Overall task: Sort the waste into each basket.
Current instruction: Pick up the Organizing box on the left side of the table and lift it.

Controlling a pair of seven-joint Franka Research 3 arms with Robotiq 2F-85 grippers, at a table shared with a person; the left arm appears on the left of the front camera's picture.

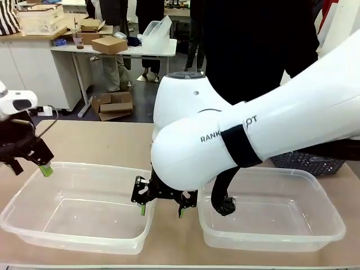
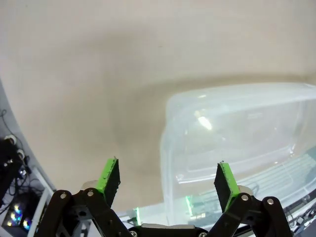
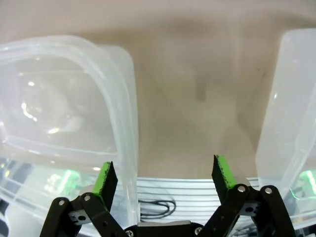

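My right claw [image 1: 162, 210] hangs wide open and empty over the desk [image 1: 101, 140], just right of the left tub [image 1: 73, 241] and short of the right tub [image 1: 270, 239]. My left claw [image 1: 29, 167], equally spread and empty, hovers at the left tub's far-left corner. The tubs sit side by side, probably one for each kind of waste.

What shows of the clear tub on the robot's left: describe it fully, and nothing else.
The left tub is a see-through, colourless plastic box, rectangular with rounded corners and a wide rim. It sits flat on the tan table, apart from the other tub. Nothing lies inside. The open left gripper hovers at its far left corner; the open right gripper hangs beside its right wall; contact cannot be told.
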